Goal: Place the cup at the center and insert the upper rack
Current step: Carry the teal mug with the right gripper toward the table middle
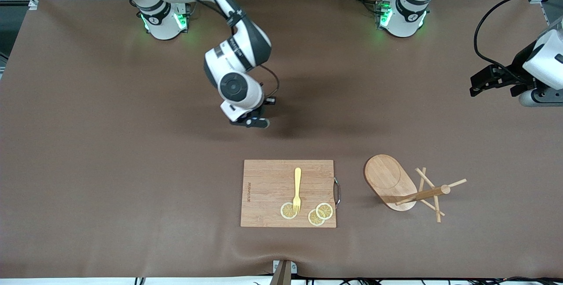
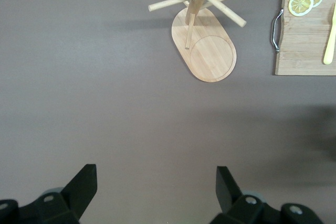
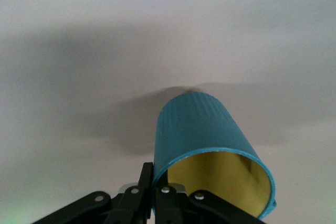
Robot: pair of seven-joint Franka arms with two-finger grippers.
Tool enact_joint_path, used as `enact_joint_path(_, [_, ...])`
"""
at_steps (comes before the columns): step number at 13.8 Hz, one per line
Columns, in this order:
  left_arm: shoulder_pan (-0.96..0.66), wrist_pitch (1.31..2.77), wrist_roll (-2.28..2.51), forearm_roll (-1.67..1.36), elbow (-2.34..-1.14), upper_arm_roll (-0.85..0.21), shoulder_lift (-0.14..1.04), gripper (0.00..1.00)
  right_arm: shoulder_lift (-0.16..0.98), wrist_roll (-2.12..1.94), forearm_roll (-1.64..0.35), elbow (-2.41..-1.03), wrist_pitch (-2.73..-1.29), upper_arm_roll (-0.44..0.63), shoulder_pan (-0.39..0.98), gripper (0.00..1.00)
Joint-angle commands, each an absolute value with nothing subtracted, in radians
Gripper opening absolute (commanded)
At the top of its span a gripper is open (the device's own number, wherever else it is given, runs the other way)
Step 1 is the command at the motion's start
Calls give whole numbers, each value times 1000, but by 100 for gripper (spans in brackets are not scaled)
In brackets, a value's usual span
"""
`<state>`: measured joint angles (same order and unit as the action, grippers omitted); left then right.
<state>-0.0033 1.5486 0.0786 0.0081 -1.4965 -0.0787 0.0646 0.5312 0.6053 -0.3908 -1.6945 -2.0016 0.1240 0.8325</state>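
Brown cloth covers the table [image 1: 110, 166], on which everything is laid out. One wooden cutting board [image 1: 268, 188] is seen at the edge nearest the front camera, roughly midway along the table. One mug rack [image 1: 391, 181] is placed just beside the board, toward the left arm's end of the table; its oval base is bare and its post with crossing pegs is seen standing on that base in the left wrist view. One yellow fork [image 1: 297, 189] is laid on the board, its tines resting on one of three lemon slices [image 1: 324, 210]; the other two slices overlap each other near the board's metal handle.

The right claw [image 1: 251, 121] is held low over open table, farther from the front camera than the board. Its fingers are clamped shut on the rim of one cup [image 3: 207, 145], teal outside and yellow inside. Whether the cup touches the table cannot be told.

The left claw [image 2: 156, 188] waits with fingers spread wide and nothing between them, raised over the table's end, well apart from the rack.
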Motion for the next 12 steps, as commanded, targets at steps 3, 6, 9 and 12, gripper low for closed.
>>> enact_joint_path(3, [-2,1569,78,2,-1494,-80,64,100,535,652,-419,-1667,-1997,132,929,0])
enact_joint_path(6, [-2,1568,78,2,-1496,-80,64,100,557,722,-414,-1666,-1999,132,965,0])
enact_joint_path(9, [-3,1568,80,2,-1496,-81,64,100,569,724,-411,-1666,-2014,120,979,0])
enact_joint_path(12, [-3,1568,80,2,-1497,-80,61,100,587,727,-416,-1666,-2020,115,999,0])
